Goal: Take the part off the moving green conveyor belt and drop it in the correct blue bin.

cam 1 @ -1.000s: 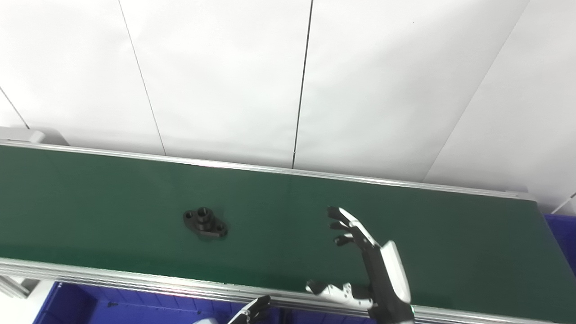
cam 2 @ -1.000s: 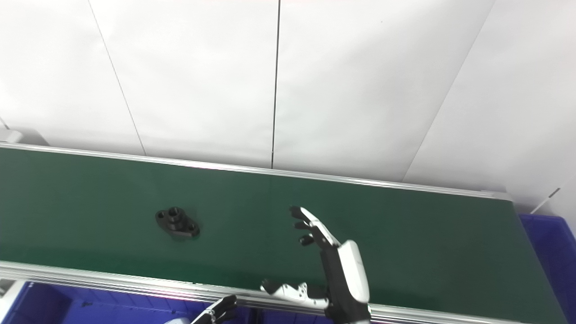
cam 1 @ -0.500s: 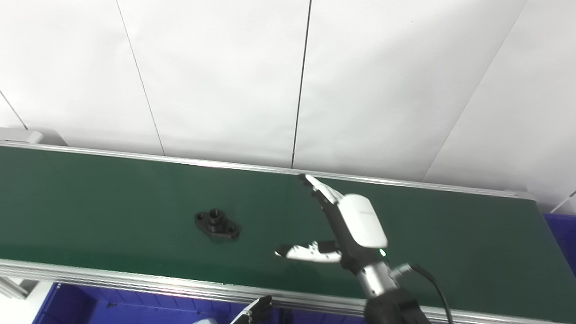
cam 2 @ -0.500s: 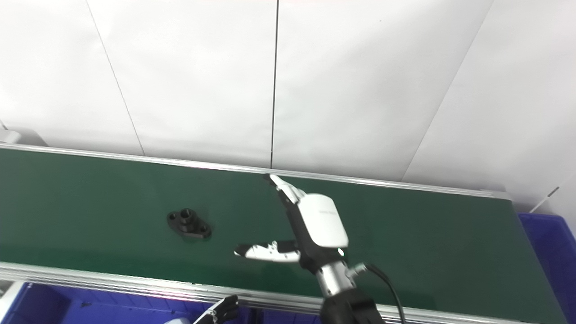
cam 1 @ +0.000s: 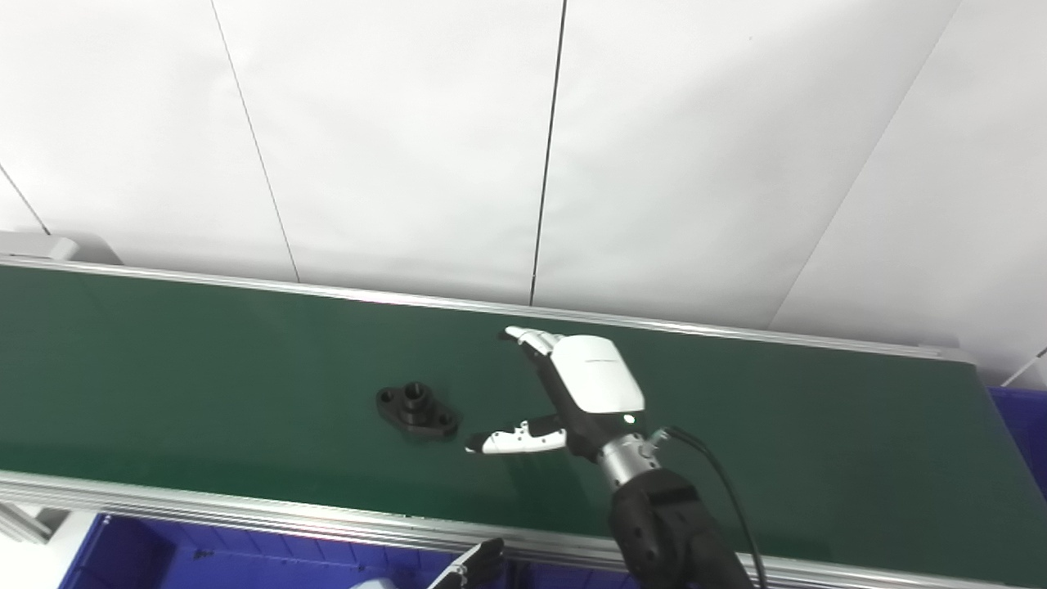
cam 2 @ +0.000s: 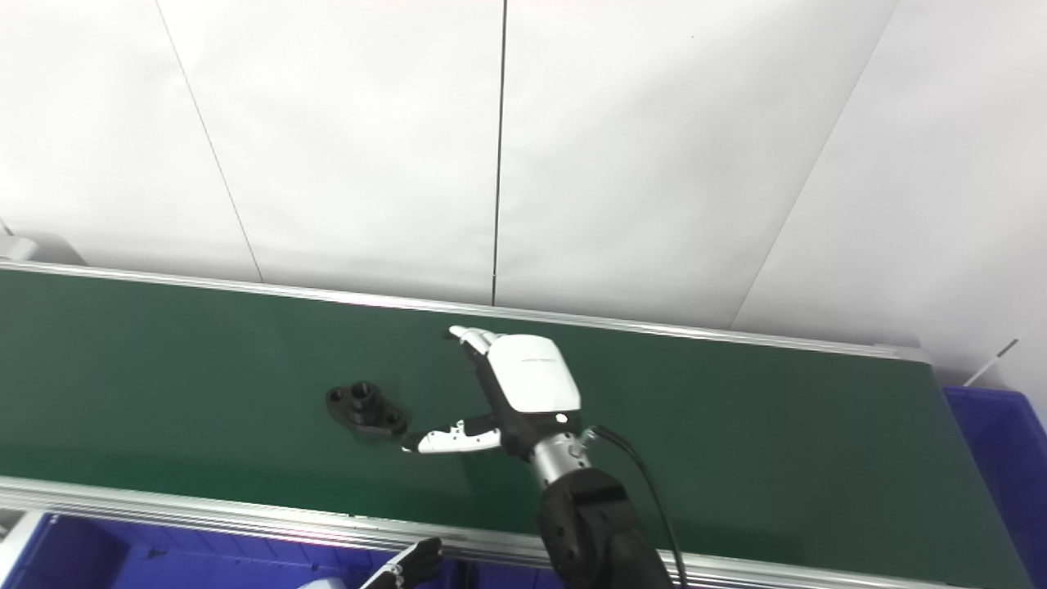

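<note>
A small black part (cam 1: pixel 416 410) with a raised round boss and two bolt holes lies flat on the green conveyor belt (cam 1: pixel 204 368), left of centre. My right hand (cam 1: pixel 564 393) hovers over the belt just right of the part, open, with its white thumb stretched toward the part and its fingers pointing to the far rail. A narrow gap separates the thumb tip from the part. Only the fingertips of my left hand (cam 1: pixel 474 568) show at the bottom edge, below the belt's near rail.
Blue bins sit below the near rail at the bottom left (cam 1: pixel 139 556) and past the belt's right end (cam 1: pixel 1022 425). Aluminium rails (cam 1: pixel 245 511) run along both belt edges. A white panelled wall stands behind.
The part has ridden rightward along the belt. My right hand has reached forward and left over the belt, turning palm down, and now sits close beside the part.
</note>
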Robot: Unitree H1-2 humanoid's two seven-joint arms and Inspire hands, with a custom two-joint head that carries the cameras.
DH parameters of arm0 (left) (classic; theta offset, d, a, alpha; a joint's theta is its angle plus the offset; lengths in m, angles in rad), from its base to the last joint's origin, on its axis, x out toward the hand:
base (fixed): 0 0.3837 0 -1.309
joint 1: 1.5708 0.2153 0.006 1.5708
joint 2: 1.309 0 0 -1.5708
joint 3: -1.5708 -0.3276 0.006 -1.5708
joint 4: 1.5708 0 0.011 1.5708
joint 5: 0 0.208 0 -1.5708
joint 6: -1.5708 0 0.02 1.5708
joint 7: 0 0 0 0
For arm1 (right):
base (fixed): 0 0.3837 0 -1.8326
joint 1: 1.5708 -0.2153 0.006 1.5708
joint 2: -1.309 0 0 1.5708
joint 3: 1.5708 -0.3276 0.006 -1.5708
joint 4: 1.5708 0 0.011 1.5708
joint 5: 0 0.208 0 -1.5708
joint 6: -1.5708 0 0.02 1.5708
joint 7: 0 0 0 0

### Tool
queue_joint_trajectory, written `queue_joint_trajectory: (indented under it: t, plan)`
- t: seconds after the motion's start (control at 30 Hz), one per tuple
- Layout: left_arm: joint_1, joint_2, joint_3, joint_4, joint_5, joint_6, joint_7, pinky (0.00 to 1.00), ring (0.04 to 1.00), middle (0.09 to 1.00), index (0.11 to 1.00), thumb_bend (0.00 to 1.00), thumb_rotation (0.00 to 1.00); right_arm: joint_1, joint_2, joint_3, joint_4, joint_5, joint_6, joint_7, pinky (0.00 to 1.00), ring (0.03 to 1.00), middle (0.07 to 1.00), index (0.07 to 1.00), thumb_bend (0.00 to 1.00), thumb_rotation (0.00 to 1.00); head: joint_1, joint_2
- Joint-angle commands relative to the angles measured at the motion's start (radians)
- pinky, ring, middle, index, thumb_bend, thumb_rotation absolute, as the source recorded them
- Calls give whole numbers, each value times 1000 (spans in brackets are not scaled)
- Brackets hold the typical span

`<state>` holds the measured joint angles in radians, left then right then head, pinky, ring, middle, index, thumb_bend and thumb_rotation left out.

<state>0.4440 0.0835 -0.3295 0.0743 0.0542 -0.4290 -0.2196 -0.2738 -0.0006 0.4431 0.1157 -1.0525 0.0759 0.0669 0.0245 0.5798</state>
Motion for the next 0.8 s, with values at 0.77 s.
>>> queue_joint_trajectory:
  t: [0.77]
  plan:
    - [8, -31, -26, -55, 48, -13, 23, 835, 925, 940, 918, 829, 698, -167, 49, 108, 222, -12, 125, -13, 545, 667, 760, 834, 938, 673, 39, 13]
